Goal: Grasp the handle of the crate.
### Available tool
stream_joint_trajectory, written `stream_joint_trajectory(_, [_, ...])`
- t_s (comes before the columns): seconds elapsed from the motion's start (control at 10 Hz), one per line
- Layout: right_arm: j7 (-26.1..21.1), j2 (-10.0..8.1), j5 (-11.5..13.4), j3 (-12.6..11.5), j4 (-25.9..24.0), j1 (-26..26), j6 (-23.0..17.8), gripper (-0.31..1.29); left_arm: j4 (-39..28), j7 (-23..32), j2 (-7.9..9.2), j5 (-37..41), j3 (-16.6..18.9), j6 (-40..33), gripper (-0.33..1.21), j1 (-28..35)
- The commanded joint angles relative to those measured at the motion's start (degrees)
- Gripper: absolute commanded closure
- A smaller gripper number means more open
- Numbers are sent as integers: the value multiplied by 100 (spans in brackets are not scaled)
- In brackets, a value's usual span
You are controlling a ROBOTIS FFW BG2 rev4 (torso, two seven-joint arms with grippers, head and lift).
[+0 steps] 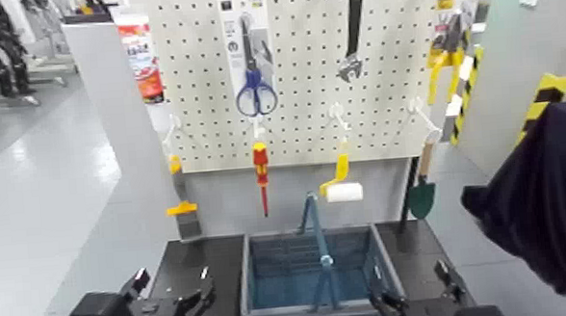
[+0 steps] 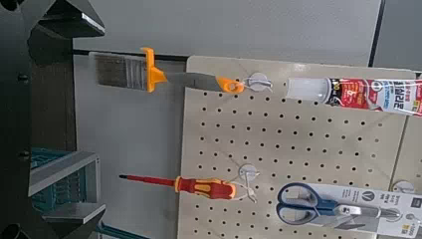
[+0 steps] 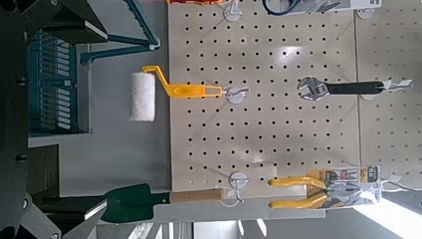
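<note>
From the head camera, the rectangular blue-grey slatted plastic crate (image 1: pixel 313 275) sits on the dark table (image 1: pixel 186 256) below a white pegboard (image 1: pixel 309 66) of hanging tools. Its thin teal-blue handle (image 1: pixel 317 239) arches upright over the middle. The left tool (image 1: pixel 204 294) rests beside the crate's left wall, its 2 fingers spread and empty; the right tool (image 1: pixel 387 306) sits at the crate's near right corner, state unclear. Neither touches the handle, so the approach seems not yet begun; next, 1 arm must rise and reach inward over the rim.

The left wrist camera shows a crate corner (image 2: pixel 55 171) and a red-and-yellow screwdriver (image 2: pixel 184 184).

The right wrist camera shows the crate (image 3: pixel 52 80) and handle (image 3: pixel 124 40) ahead, well apart.
</note>
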Motion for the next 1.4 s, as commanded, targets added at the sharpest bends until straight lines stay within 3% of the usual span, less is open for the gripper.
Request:
stream_joint_trajectory(0.1, [0, -4, -1, 0, -9, 0, 2, 14, 28, -25, -1, 103, 0, 9, 7, -19])
stream_joint_trajectory(0.3, [0, -4, -9, 0, -9, 0, 10, 14, 37, -51, -1, 173, 0, 61, 7, -36])
stream_joint_trajectory(0.6, [0, -4, -27, 9, 0, 9, 37, 14, 37, -710, -36, 1070, 255, 1186, 7, -405])
stream_joint_trajectory(0.9, [0, 5, -36, 27, 9, 9, 37, 14, 72, -790, 448, 2652, 9, 2127, 7, -959])
stream_joint_trajectory(1.4, [0, 22, -53, 44, 44, 0, 19, 14, 1021, -1326, 966, 4902, -571, 3322, 8, -2172])
